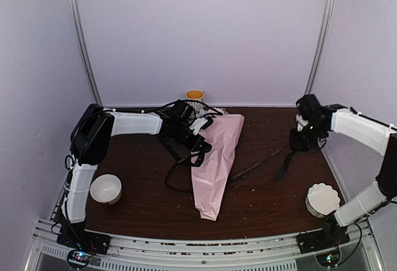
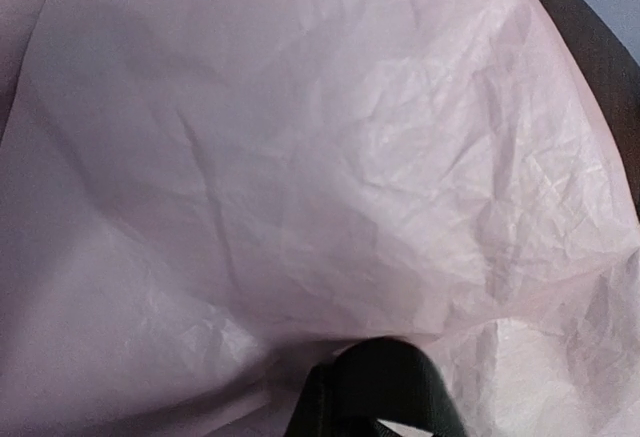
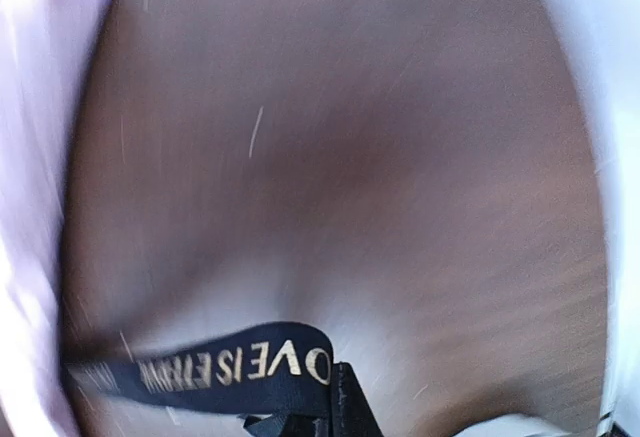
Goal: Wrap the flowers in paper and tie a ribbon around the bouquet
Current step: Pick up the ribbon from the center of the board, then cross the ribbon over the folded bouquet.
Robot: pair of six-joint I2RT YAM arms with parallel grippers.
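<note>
Pink cone, top view: the bouquet [image 1: 217, 159] lies flat on the dark wooden table [image 1: 136, 159], with its wide end far from the arm bases and its point toward them.
Left arm, top view: the left gripper [image 1: 197, 137] rests on the bouquet's left edge, near the wide end.
Right arm, top view: the right gripper [image 1: 302, 141] hangs raised, well to the right of the bouquet.
Ribbon, top view: the ribbon [image 1: 260, 162] slants from the right gripper down to the bouquet's right edge. A short tail dangles below the gripper.
Vessels, top view: a white bowl [image 1: 105, 188] stands well left of the bouquet and a fluted white bowl [image 1: 322, 198] well right of it. A yellow cup [image 1: 195, 95] stands just beyond the wide end.
Paper, left wrist view: creased pink paper [image 2: 300, 157] fills the view.
Left fingers, left wrist view: closed together against the paper. Whether a fold is nipped between them cannot be told.
Lettering, right wrist view: partly blurred, gold on the black ribbon.
Right fingers, right wrist view: clamped on the ribbon's end, above bare wood.
</note>
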